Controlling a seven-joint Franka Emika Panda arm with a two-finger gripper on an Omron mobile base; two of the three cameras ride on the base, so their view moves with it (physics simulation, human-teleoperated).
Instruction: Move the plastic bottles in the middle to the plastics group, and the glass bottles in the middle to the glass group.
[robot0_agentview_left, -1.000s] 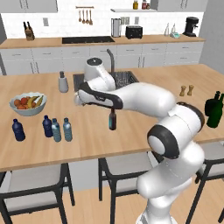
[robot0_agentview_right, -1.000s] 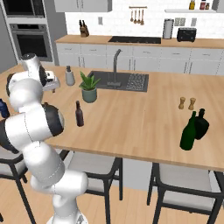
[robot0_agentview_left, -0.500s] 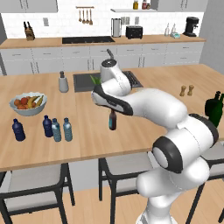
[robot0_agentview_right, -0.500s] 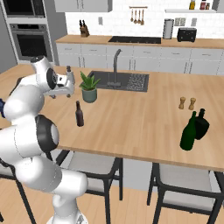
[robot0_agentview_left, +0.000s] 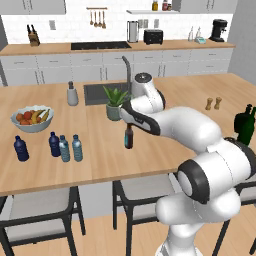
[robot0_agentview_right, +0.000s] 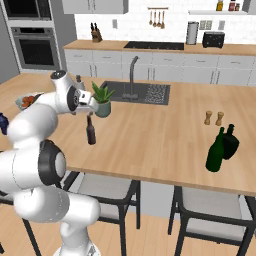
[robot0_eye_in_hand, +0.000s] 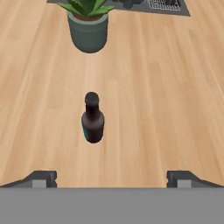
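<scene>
The slim dark brown glass bottle (robot0_agentview_left: 129, 137) (robot0_agentview_right: 90, 131) stands upright on the wooden counter in front of the potted plant. My gripper (robot0_agentview_left: 129, 119) (robot0_agentview_right: 93, 106) (robot0_eye_in_hand: 111, 179) hangs open just above and in front of it, holding nothing. In the hand view the brown bottle (robot0_eye_in_hand: 92, 118) stands ahead of the wide-apart fingertips (robot0_eye_in_hand: 41, 178), a little left of centre. Two pale blue plastic bottles (robot0_agentview_left: 64, 149) (robot0_agentview_left: 77, 148) stand together at the left. One navy bottle (robot0_agentview_left: 54, 144) is beside them, another (robot0_agentview_left: 20, 149) further left. The dark green glass bottles (robot0_agentview_left: 245, 125) (robot0_agentview_right: 216, 150) stand at the far right.
A potted plant (robot0_agentview_left: 114, 102) (robot0_eye_in_hand: 89, 26) stands just behind the brown bottle, with the sink (robot0_agentview_left: 95, 92) and faucet beyond it. A fruit bowl (robot0_agentview_left: 32, 118) and grey canister (robot0_agentview_left: 72, 95) are at the left. Salt and pepper shakers (robot0_agentview_left: 213, 104) stand at the right; stools line the counter's front.
The arm has swung right from over the left side of the counter. The hand now sits above the brown bottle. No bottle has moved.
</scene>
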